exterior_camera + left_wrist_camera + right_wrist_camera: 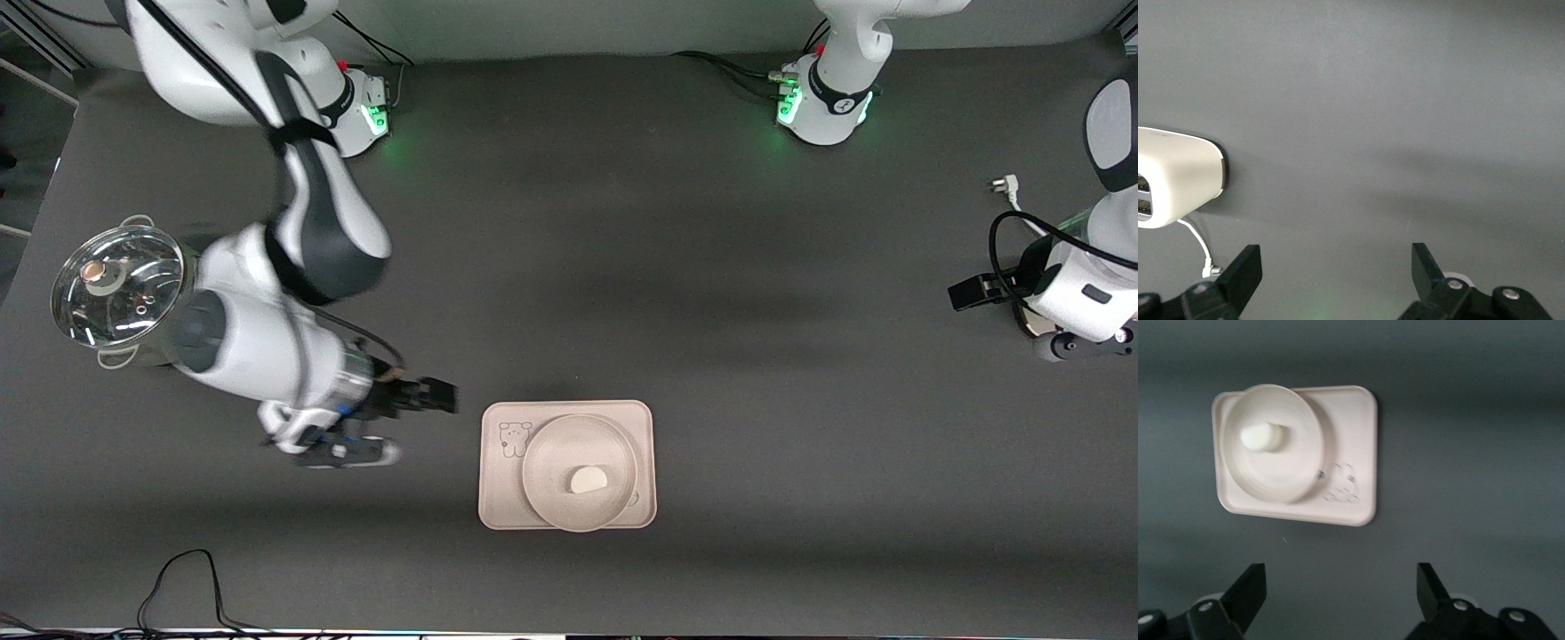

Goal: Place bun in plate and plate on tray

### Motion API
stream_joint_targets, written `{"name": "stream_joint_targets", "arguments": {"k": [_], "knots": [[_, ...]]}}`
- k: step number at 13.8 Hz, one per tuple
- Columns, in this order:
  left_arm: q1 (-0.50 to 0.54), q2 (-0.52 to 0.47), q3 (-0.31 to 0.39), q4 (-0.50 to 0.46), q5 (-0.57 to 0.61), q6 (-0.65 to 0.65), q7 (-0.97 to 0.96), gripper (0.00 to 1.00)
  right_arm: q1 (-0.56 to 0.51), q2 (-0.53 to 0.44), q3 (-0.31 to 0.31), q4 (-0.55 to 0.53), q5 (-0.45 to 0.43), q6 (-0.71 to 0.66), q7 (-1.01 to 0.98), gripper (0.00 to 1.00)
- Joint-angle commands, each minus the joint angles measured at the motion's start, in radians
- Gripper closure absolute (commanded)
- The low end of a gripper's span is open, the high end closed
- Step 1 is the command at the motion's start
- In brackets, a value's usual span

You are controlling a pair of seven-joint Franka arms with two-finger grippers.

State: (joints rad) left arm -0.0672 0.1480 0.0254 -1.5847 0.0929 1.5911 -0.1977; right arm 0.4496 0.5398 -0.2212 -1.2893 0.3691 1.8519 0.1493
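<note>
The white bun lies in the round cream plate. The plate sits on the rectangular cream tray, which has a small animal drawing. The right wrist view also shows the bun, the plate and the tray. My right gripper is open and empty, beside the tray toward the right arm's end of the table, clear of it. My left gripper is open and empty over bare table at the left arm's end, where the arm waits.
A steel pot with a glass lid stands at the right arm's end of the table. A white appliance with a cable sits near my left gripper. A white plug lies nearby. The table is dark grey.
</note>
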Motion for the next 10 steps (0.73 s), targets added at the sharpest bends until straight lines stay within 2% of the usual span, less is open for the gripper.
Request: {"name": "stream_joint_targets", "arguments": {"k": [1,3,6,8,10], "knots": [[-0.002,0.002,0.005,0.014,-0.010,-0.017,0.006,0.00,0.004,-0.141,-0.102,-0.101,-0.009,-0.121,-0.117,0.00],[-0.002,0.002,0.005,0.012,-0.010,-0.017,0.006,0.00,0.011,-0.200,-0.168,-0.102,-0.034,-0.201,-0.129,0.00],[-0.002,0.002,0.005,0.012,-0.010,-0.017,0.006,0.00,-0.003,-0.297,-0.175,-0.131,-0.188,-0.307,-0.117,0.00],[0.003,0.002,0.005,0.012,-0.010,-0.016,0.006,0.00,-0.055,-0.409,-0.127,-0.298,-0.209,-0.266,-0.116,0.00],[0.004,0.001,0.004,0.011,-0.018,-0.013,0.003,0.00,-0.151,-0.518,-0.005,-0.443,-0.294,-0.192,-0.116,0.00]]}}
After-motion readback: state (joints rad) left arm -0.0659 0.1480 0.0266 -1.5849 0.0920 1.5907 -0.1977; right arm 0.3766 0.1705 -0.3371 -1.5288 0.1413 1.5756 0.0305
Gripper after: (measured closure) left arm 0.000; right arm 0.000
